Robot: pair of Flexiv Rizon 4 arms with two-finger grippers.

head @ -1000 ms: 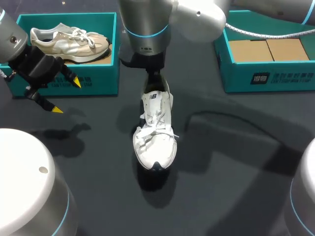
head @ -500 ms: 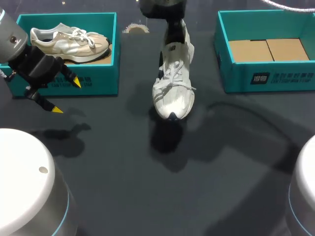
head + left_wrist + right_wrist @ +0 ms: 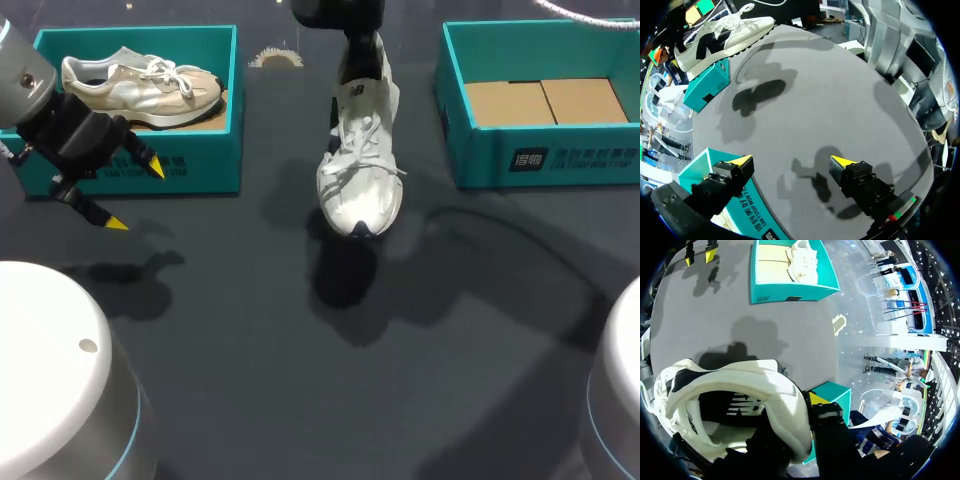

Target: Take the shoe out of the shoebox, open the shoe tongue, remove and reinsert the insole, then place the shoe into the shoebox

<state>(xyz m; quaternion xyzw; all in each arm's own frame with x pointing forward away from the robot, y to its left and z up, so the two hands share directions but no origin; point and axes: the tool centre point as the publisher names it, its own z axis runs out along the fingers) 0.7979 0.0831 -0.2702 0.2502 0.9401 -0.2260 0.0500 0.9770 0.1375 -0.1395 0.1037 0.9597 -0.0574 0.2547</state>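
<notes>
White shoe (image 3: 360,170) aloft over the dark surface (image 3: 300,380), hanging toe-down beneath the right pincer (image 3: 360,50), clear of any contact below, shadow cast on the surface under the toe. Right pincer clamped on the heel collar, as judged from the free hang; in the right wrist view only one yellow fingertip (image 3: 817,399) visible, pressed against the outside of the collar, the other presumably hidden inside the shoe. Empty teal shoebox (image 3: 540,160), cardboard floor bare, near the right pincer on its right-hand side, not yet under the shoe. Left pincer (image 3: 135,195) well apart from the white shoe, fingers spread wide with nothing between them, hovering just in front of a second teal box (image 3: 200,165) with a beige shoe (image 3: 140,85) inside. Step in hand, by judgement: final carriage of the white shoe toward the empty teal shoebox; insole not visible, hence no confirmation of its reinsertion. Next move, by judgement: translate sideways until fully over the open box, tip the sole toward level to suit the box floor, lower without catching toe or laces on the near wall, then part the fingers and withdraw upward. Main hazard: toe striking the rim on a too-low crossing.
</notes>
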